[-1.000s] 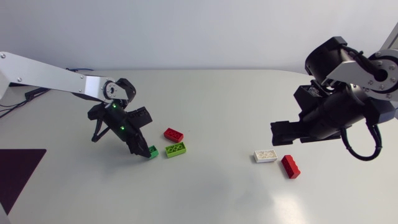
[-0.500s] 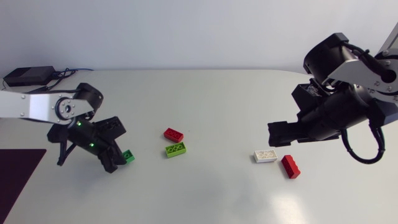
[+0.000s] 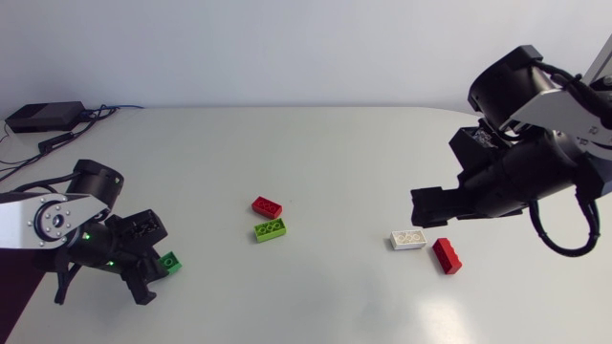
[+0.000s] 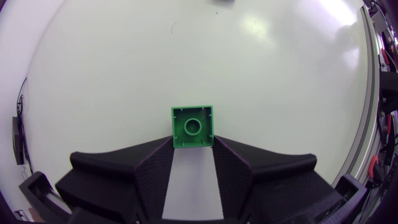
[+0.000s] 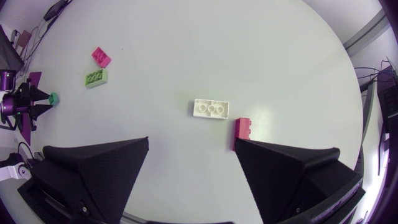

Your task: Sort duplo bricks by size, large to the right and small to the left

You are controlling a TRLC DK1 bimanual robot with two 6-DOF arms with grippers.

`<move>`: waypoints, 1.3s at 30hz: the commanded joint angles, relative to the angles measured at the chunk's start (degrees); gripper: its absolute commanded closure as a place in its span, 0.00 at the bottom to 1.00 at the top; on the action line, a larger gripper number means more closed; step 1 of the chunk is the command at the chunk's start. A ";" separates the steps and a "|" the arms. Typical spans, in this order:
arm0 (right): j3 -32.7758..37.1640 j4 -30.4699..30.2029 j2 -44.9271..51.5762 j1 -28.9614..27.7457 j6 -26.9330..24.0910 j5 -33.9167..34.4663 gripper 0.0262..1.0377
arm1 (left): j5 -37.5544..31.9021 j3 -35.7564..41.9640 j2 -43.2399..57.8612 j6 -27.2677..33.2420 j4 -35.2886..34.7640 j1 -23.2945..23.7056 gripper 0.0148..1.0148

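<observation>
- Left pincer (image 4: 193, 148) grips the small green brick (image 4: 193, 126) at its fingertips, near the left edge of the desk (image 3: 325, 153), the small-brick side.
- Right pincer (image 3: 421, 206) hangs open near the white brick (image 3: 408, 239).

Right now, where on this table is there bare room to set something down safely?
The widest bare stretch lies between the lime brick and the white brick. The far strip of the table is also free. Crowded: around the left gripper clamping the small green brick, and near the open right gripper.
</observation>
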 commanded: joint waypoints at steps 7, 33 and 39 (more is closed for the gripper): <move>-2.40 -0.54 -0.39 -0.17 1.07 0.45 0.04 | -0.57 -1.70 2.73 2.12 -0.36 0.77 0.02; 7.00 5.35 16.92 7.04 2.39 1.33 0.04 | -1.71 20.01 18.20 -23.63 3.51 -20.14 0.03; 8.59 6.05 21.05 8.27 1.95 1.33 0.04 | -1.71 22.64 24.70 -23.54 6.24 -21.64 0.03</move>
